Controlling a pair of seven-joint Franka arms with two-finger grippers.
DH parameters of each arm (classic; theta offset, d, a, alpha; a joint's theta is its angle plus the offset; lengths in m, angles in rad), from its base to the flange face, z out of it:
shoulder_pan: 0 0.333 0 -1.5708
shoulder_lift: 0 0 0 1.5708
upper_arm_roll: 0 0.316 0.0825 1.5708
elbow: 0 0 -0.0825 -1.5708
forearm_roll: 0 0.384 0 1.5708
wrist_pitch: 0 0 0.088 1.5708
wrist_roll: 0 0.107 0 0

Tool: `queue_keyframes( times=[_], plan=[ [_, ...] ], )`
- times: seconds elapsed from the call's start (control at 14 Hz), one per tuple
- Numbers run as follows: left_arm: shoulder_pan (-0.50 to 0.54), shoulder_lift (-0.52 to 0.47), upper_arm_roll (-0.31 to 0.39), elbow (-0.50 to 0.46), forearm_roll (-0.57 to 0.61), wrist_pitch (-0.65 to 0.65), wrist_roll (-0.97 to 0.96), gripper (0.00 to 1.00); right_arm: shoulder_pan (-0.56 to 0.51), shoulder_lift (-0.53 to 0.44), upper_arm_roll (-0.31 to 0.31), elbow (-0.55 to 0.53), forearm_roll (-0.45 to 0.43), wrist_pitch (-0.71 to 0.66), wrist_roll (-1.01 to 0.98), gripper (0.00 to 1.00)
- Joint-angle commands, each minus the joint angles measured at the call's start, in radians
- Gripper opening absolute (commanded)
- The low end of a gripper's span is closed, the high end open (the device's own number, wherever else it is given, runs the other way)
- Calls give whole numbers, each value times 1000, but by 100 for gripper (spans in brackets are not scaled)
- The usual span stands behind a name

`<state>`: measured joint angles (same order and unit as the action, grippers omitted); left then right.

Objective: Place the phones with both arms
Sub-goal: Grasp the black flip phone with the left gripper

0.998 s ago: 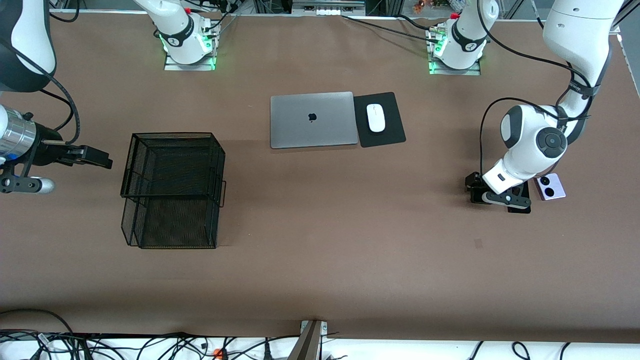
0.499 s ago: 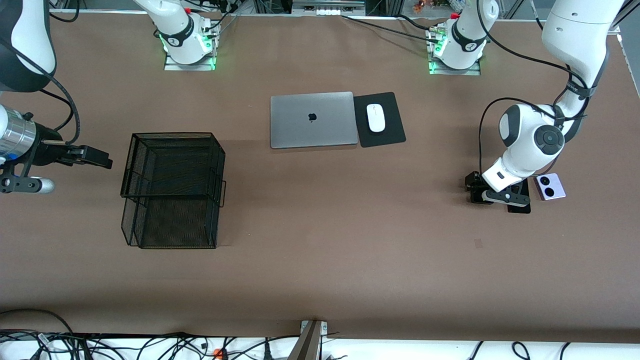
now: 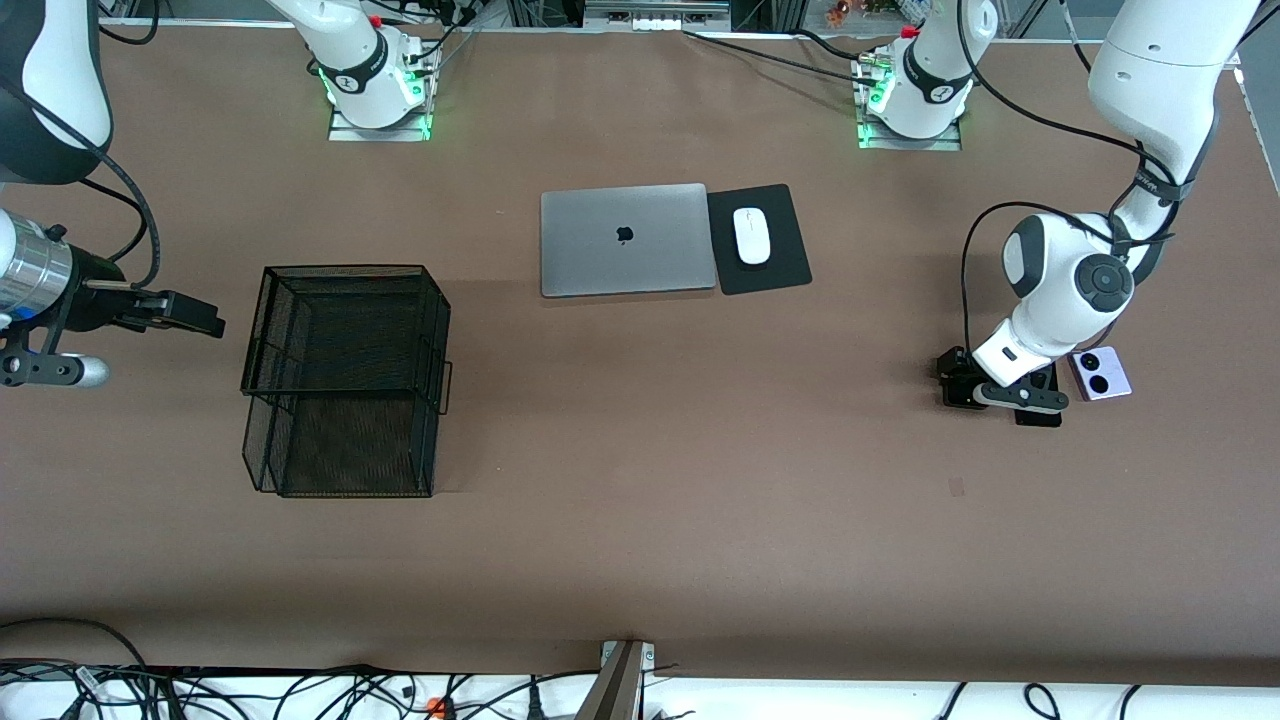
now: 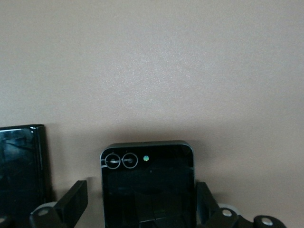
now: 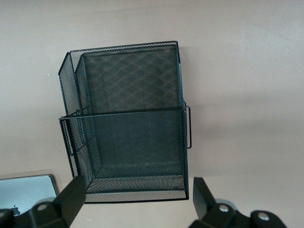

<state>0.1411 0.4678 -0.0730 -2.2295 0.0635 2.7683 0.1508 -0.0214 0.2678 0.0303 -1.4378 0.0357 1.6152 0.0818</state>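
We see the square black phone [image 4: 147, 187] lying flat between our left gripper's [image 4: 142, 209] wide-open jaws; our right gripper [image 5: 135, 199], jaws also wide, waits over the mesh basket [image 5: 128, 123].

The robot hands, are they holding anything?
No. The left gripper is open around the square black phone, not squeezing it. The right gripper waits open above the mesh basket.

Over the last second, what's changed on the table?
Very little. The left arm's wrist shifted slightly toward its end of the table, and the left gripper stayed low, open astride the square black phone. Nothing was gripped or released. The right gripper waits beside the mesh basket; the other phones, laptop and mouse are unmoved.
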Motion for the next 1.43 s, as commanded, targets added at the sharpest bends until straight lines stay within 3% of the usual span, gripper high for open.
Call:
queue_keyframes(
  times=[0.0, 0.29, 0.36, 0.57, 0.71, 0.86, 0.93, 1.35],
  plan=[
    [8, 9, -2, -7, 21, 25, -7, 100, -3, -2, 2, 13, 0, -15, 3, 100],
    [8, 25, -2, -5, 21, 40, -28, 100, -3, -2, 2, 13, 0, -15, 3, 100],
    [5, 29, -2, -5, 21, 40, -37, 94, -3, -2, 2, 13, 0, -15, 3, 100],
    [3, 43, -2, -5, 21, 40, -42, 57, -3, -2, 2, 13, 0, -15, 3, 100],
    [3, 48, -2, -5, 21, 40, -42, 24, -3, -2, 2, 13, 0, -15, 3, 100],
    [3, 48, -2, -5, 21, 40, -42, 4, -3, -2, 2, 13, 1, -15, 4, 100],
    [3, 46, -2, -2, 21, 36, -48, 0, -3, -2, 2, 13, 1, -15, 6, 100],
    [-75, 37, -11, 77, 19, -68, -155, 0, -3, -2, 2, 13, 1, -14, 6, 100]
  ],
)
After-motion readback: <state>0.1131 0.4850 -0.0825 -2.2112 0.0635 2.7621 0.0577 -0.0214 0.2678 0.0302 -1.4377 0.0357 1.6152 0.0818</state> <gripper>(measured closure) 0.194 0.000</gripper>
